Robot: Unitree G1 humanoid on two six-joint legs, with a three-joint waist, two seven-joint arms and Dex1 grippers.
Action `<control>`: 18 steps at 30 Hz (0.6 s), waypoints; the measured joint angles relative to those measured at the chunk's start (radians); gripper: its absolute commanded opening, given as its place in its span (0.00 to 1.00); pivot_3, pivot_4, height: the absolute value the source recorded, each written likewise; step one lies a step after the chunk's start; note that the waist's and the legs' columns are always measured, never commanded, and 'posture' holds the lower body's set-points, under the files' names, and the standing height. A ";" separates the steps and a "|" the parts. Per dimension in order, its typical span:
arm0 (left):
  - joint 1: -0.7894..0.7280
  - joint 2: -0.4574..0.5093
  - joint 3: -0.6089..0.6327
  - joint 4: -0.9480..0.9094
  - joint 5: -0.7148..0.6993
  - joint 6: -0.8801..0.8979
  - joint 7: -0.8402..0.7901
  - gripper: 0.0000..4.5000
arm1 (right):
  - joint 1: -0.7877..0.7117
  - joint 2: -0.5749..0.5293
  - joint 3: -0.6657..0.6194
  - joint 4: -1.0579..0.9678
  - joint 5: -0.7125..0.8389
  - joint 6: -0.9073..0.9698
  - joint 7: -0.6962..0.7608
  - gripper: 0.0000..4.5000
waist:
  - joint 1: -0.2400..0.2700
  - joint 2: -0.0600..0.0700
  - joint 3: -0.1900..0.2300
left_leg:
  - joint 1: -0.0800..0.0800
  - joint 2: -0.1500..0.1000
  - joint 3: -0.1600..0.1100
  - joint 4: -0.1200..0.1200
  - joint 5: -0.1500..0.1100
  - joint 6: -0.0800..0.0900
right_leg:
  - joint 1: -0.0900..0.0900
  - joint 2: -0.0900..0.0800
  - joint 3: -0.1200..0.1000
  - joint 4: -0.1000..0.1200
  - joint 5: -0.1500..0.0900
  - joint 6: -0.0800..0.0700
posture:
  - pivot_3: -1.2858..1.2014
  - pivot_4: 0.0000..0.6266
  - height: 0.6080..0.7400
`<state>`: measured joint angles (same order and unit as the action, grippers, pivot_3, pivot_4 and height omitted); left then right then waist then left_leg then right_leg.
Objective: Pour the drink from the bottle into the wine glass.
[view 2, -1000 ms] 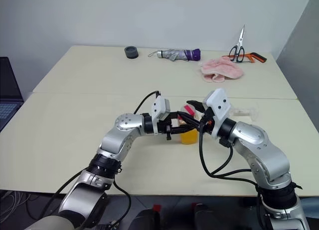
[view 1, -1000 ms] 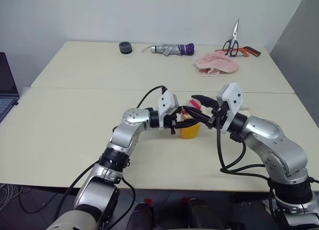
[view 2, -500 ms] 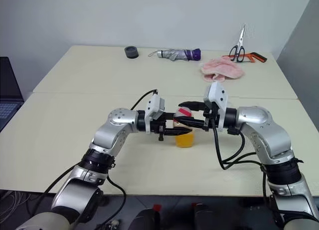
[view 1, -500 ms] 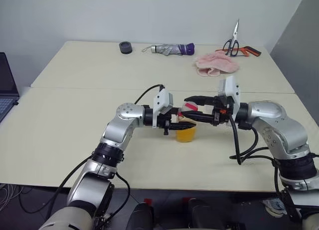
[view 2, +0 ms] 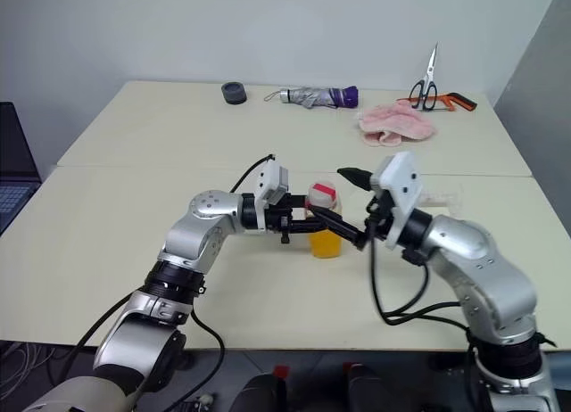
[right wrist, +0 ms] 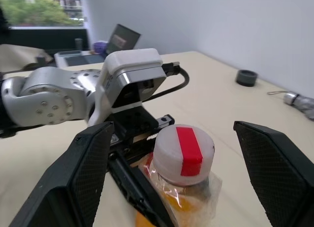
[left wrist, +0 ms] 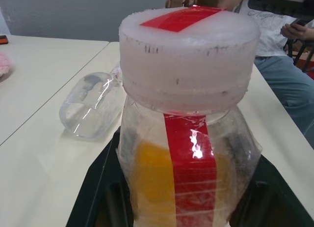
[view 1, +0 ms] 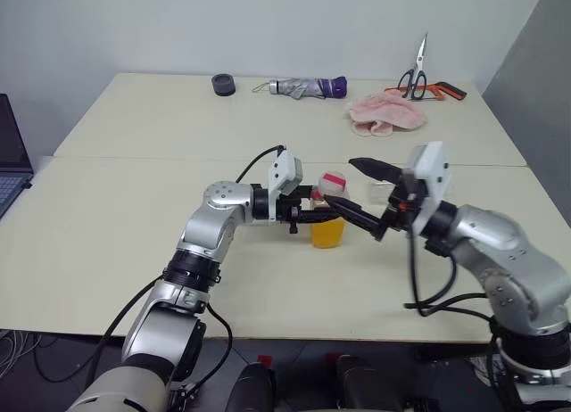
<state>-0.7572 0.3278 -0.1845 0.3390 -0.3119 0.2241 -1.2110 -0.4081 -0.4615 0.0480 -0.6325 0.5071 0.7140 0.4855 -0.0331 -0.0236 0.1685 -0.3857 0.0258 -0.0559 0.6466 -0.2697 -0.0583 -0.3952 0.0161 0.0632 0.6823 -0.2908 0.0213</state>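
Your left gripper (view 1: 323, 213) is clamping the bottle (view 1: 328, 218) around the middle of its body, holding it upright at mid-table with the drink (left wrist: 162, 180) filling its lower half and the cap (right wrist: 183, 150) on. Your right gripper (right wrist: 179, 170) is standing wide open, fingers (right wrist: 86, 175) either side of the cap, gripping nothing. The wine glass (left wrist: 93, 105) is lying on its side just beyond the bottle.
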 measured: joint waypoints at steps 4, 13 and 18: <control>-0.002 0.000 0.001 0.025 0.001 -0.011 -0.002 0.40 | 0.000 0.042 0.072 -0.005 -0.078 0.012 -0.095 0.93 | 0.001 0.000 0.000 | -0.001 0.000 0.000 0.000 0.000 0.000 | 0.000 0.000 0.000 -0.001 0.000 0.000 | 0.52 0.24 1.00; -0.005 0.001 0.000 0.035 0.014 -0.038 -0.020 0.40 | 0.003 0.108 0.095 0.039 -0.132 0.010 -0.139 0.89 | 0.001 0.000 0.000 | -0.011 0.000 0.000 0.002 0.000 0.000 | -0.010 0.000 0.000 0.003 0.000 -0.001 | 0.52 0.24 1.00; -0.008 0.001 0.000 0.036 0.025 -0.050 -0.021 0.40 | 0.002 0.130 0.095 0.061 -0.132 0.008 -0.134 0.56 | 0.001 0.000 0.000 | -0.011 0.000 0.000 0.003 0.000 0.000 | -0.010 -0.001 0.000 0.003 0.000 -0.001 | 0.52 0.24 1.00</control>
<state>-0.7653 0.3286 -0.1844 0.3753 -0.2866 0.1744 -1.2319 -0.4061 -0.3315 0.1430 -0.5714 0.3748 0.7215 0.3511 -0.0322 -0.0235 0.1685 -0.3967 0.0254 -0.0558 0.6493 -0.2696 -0.0583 -0.4054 0.0156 0.0631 0.6850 -0.2904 0.0207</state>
